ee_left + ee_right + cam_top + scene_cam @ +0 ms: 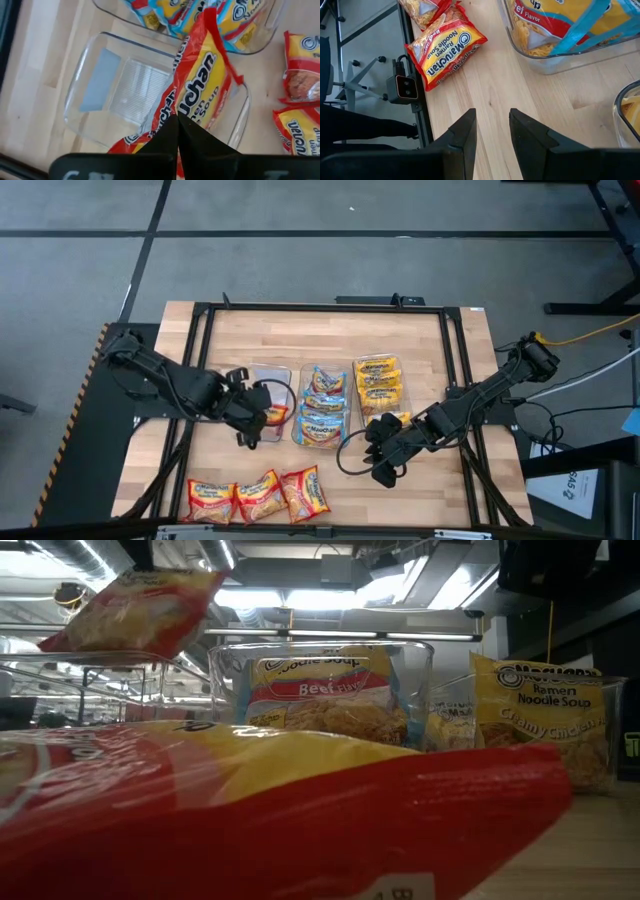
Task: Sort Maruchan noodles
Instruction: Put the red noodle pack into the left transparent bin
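On the wooden table (420, 340) stand three clear tubs — the left tub (270, 385), the middle tub (322, 408) of blue-trimmed packets, the right one of yellow. Three red-orange Maruchan packets (258, 497) lie along the front edge. The left gripper (177, 131) pinches a red packet (200, 80) over the left tub; the right gripper (492, 132) hangs part-open, holding nothing, above bare wood.

Bright, even overhead light fills the scene; long ceiling strip lights (300, 600) blow out white in the low view. The nearest crinkly red plastic packet (300, 830) is blurred, and glare streaks the clear plastic tub (120, 85). Shadows stay faint.
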